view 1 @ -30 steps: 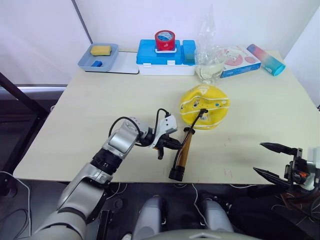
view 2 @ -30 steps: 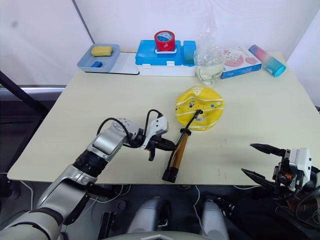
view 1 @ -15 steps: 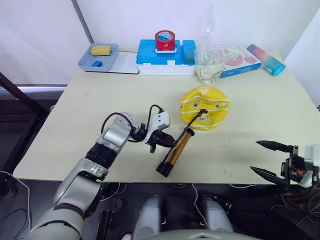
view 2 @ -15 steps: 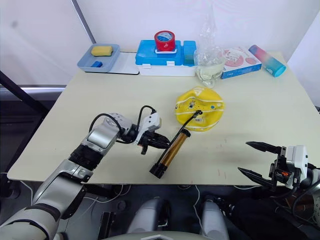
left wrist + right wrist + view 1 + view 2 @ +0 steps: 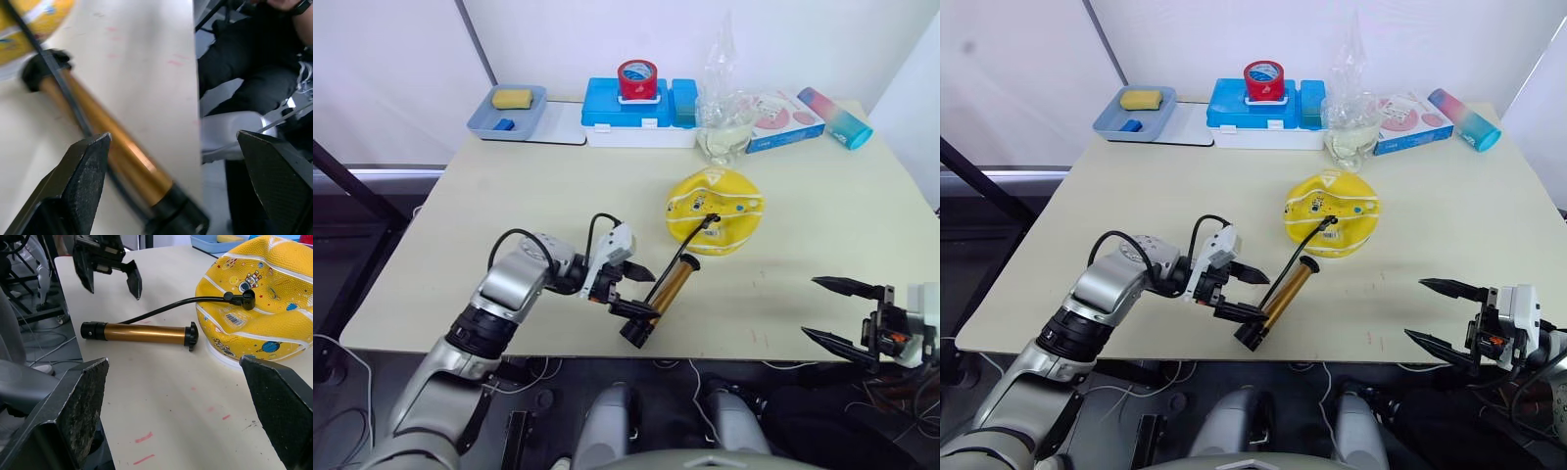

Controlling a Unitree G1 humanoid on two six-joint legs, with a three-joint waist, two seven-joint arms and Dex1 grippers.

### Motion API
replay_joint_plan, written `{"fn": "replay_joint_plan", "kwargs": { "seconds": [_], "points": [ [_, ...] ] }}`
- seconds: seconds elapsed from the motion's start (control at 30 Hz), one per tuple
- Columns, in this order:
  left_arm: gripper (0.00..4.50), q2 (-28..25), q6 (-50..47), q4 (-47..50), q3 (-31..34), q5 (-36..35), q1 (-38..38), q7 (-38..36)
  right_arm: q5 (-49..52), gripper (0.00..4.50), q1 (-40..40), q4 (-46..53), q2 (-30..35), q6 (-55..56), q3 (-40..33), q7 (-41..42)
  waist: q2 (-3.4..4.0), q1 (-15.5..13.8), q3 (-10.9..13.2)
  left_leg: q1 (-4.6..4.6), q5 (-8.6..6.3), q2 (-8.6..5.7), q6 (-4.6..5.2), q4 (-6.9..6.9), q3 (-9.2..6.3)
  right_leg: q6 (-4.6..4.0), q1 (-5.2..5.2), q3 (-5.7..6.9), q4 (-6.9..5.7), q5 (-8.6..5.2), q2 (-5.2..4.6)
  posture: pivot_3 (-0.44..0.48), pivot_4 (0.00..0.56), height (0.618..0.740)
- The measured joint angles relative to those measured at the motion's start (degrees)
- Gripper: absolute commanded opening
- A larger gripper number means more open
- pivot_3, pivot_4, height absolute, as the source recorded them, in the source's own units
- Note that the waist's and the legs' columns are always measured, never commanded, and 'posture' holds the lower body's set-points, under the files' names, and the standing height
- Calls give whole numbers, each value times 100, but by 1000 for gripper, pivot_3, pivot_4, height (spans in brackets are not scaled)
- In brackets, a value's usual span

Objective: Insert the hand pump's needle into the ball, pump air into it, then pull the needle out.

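Needle (image 5: 248, 299) is sitting in the sagging ball (image 5: 715, 208) — pumping not begun; left gripper (image 5: 628, 289) is gaping empty around hand pump (image 5: 662, 298), right gripper (image 5: 842, 312) open, idling.

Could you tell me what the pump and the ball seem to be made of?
The pump: likely metal, a smooth gold-bronze barrel with a glossy sheen; its end caps and hose look like matte black plastic or rubber. The ball: seemingly soft yellow rubber, pebbled, sagging into folds where underinflated.

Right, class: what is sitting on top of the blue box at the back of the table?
A red tape roll sits on the blue box. What is inside the box cannot be seen; its lid covers it.
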State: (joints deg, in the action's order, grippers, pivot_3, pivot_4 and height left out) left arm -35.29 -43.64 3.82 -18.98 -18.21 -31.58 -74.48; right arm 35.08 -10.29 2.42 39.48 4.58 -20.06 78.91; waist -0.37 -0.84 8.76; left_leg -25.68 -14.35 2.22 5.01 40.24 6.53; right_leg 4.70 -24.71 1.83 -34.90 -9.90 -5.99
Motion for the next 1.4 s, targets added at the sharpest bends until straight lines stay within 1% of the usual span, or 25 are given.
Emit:
{"fn": "replay_joint_plan", "kwargs": {
  "seconds": [0.07,0.2,0.3,0.5,0.77,1.07,1.33,1.37,1.4],
  "points": [
    [4389,33,-153,60,-49,-4,23,113,-29,4500,1,-4,-28,23,11,-14,0,3,0,1,0,-2,0,0,1,0,1,0,1,0,1,0,150,739],
    [4389,283,-675,55,-211,12,37,595,-72,4500,50,-46,-58,63,28,-61,0,0,0,1,0,-5,0,2,0,1,3,0,0,-1,2,0,150,739],
    [4389,332,-791,-26,-295,117,18,900,-72,4500,31,-46,-57,63,28,-67,0,4,0,2,1,-6,-1,1,0,1,3,0,0,-1,4,0,150,739],
    [4389,468,-1134,-138,-376,110,-139,1187,-72,4500,-6,-44,-76,71,28,-94,0,3,0,2,0,-5,-1,2,-1,1,3,0,0,0,4,0,150,739],
    [4389,554,-1183,-331,-680,125,-228,1214,-76,4500,-8,-23,-137,74,28,-178,0,-3,0,2,0,-3,-1,2,-2,0,4,0,0,0,2,0,150,739],
    [4389,661,-1088,-787,-1029,152,-467,1147,-100,4500,-4,-23,-138,95,36,-172,0,0,0,3,1,-4,-1,2,-2,0,4,0,0,0,3,0,150,739],
    [4389,789,-968,-973,-1240,324,-572,1098,-128,4500,-1,-25,-168,200,126,-174,1,-3,-1,3,0,-2,0,2,-3,0,4,0,0,0,1,0,150,739],
    [3884,811,-955,-994,-1248,345,-586,1099,-131,4500,-1,-25,-168,204,127,-174,1,-6,-1,3,0,-2,0,2,-4,0,4,0,0,0,1,0,150,739],
    [3643,852,-934,-1045,-1251,373,-597,1113,-136,4500,-1,-25,-167,207,129,-174,1,-7,-1,3,0,-2,0,2,-4,0,4,0,0,0,1,0,150,739]
  ]
}}
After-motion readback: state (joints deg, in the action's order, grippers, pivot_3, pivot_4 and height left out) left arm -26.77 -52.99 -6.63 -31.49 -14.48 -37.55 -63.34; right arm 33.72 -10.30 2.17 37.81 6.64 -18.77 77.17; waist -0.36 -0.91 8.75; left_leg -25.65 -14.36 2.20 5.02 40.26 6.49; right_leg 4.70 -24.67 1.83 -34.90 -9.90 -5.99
